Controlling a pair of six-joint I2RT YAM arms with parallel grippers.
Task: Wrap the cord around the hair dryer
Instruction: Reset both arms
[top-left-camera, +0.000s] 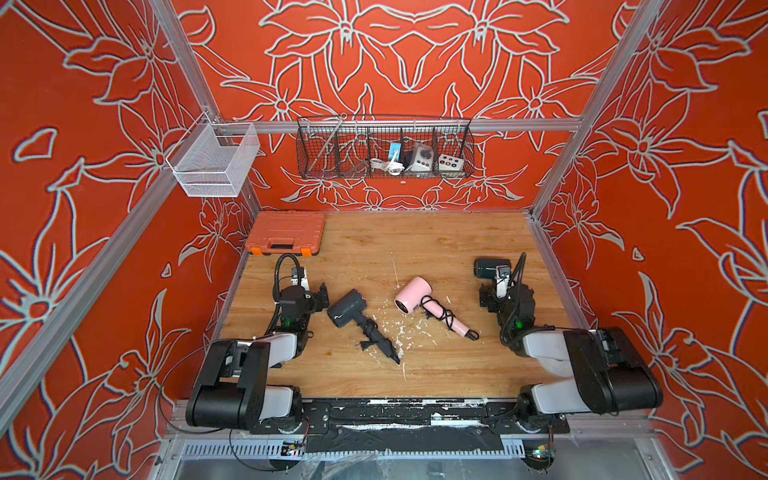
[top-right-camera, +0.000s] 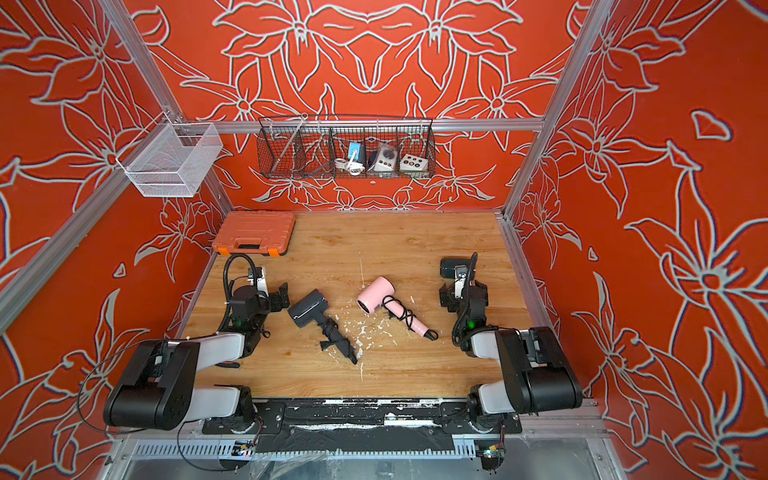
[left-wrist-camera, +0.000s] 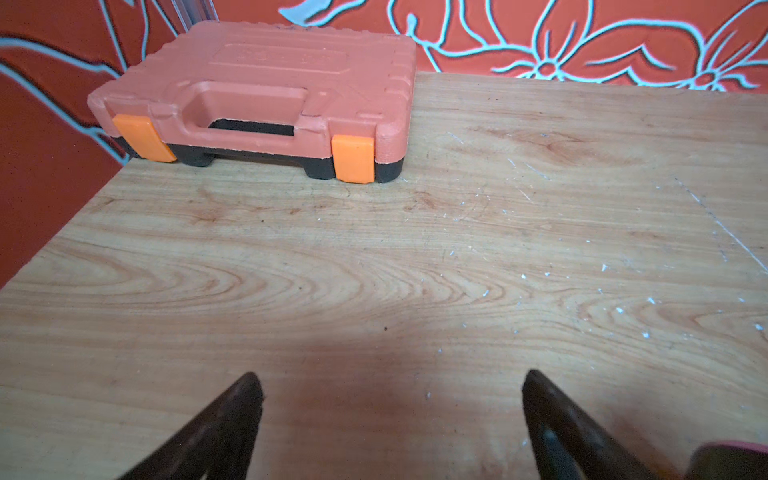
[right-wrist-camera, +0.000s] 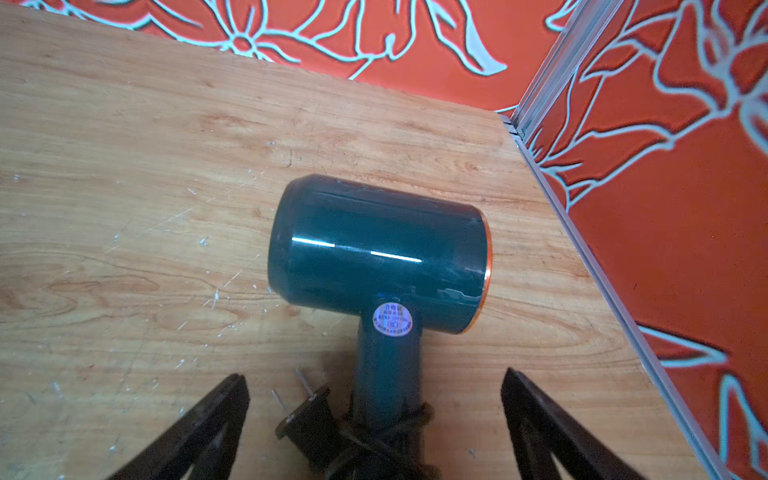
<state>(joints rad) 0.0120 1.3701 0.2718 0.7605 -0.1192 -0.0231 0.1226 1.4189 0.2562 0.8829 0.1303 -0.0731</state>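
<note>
Over scuffed wood (left-wrist-camera: 374, 257), left gripper (left-wrist-camera: 391, 373) gapes; right gripper (right-wrist-camera: 374, 373) gapes astride glossy cylindrical hair dryer (right-wrist-camera: 376, 253).

Glossy, seemingly plastic hair dryer (right-wrist-camera: 374, 245) on scuffed matt wood-grain table (right-wrist-camera: 124, 208).

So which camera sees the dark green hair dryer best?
The right wrist view: the dark green hair dryer fills it, barrel and handle close up. In both top views only its barrel peeks out beyond the right arm. The left wrist view misses it.
</note>
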